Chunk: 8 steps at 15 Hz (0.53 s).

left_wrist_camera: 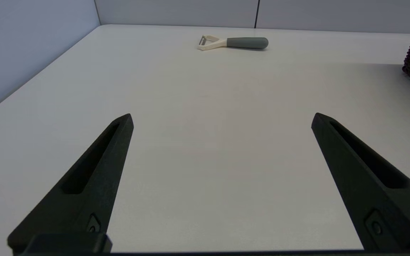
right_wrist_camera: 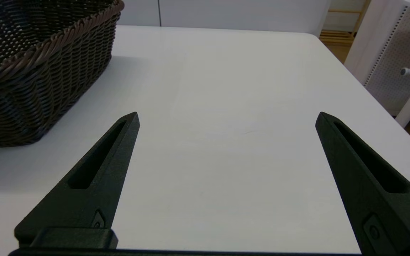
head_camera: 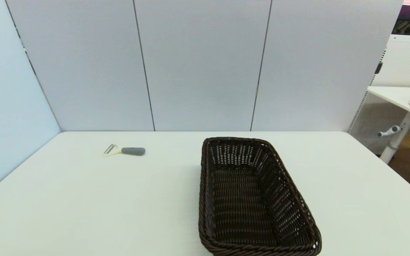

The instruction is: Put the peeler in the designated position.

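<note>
The peeler (head_camera: 125, 150) lies flat on the white surface (head_camera: 84, 199), in the left middle of the head view, near the back wall. Its grey handle points toward the basket and its cream forked head points away from it. The dark brown woven basket (head_camera: 205, 199) sits in the lower middle of the head view, well apart from the peeler, with nothing inside it.

The left tool (left_wrist_camera: 221, 115) is low over the surface with its two black fingers spread wide and nothing between them. In its own view the peeler (left_wrist_camera: 233, 42) is far ahead, near the top middle. The right tool (right_wrist_camera: 228, 115) is also wide open and holding nothing, just beside the basket (right_wrist_camera: 45, 71).
</note>
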Tool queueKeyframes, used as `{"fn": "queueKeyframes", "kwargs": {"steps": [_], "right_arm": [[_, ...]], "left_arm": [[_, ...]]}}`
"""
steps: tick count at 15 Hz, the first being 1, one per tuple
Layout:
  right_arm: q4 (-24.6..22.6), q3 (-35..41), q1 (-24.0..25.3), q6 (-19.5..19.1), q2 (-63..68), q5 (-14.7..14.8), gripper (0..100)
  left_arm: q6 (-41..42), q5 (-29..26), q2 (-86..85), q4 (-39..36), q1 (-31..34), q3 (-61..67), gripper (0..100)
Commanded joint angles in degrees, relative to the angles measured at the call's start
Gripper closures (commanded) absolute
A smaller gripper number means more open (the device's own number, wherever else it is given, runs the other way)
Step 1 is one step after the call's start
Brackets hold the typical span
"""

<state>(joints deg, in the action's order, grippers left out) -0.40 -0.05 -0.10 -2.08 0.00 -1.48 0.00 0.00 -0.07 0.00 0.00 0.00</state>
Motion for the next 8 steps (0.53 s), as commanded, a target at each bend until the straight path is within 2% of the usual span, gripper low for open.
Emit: {"fn": "queueKeyframes", "kwargs": {"steps": [1,8], "right_arm": [[0.05,0.05,0.01,1.29,0.0,0.51,0],[-0.04,0.05,0.01,1.38,0.0,0.77,0]], "left_arm": [[0.0,0.0,0.07,0.0,0.0,0.0,0],[0.0,0.0,0.07,0.0,0.0,0.0,0]]}}
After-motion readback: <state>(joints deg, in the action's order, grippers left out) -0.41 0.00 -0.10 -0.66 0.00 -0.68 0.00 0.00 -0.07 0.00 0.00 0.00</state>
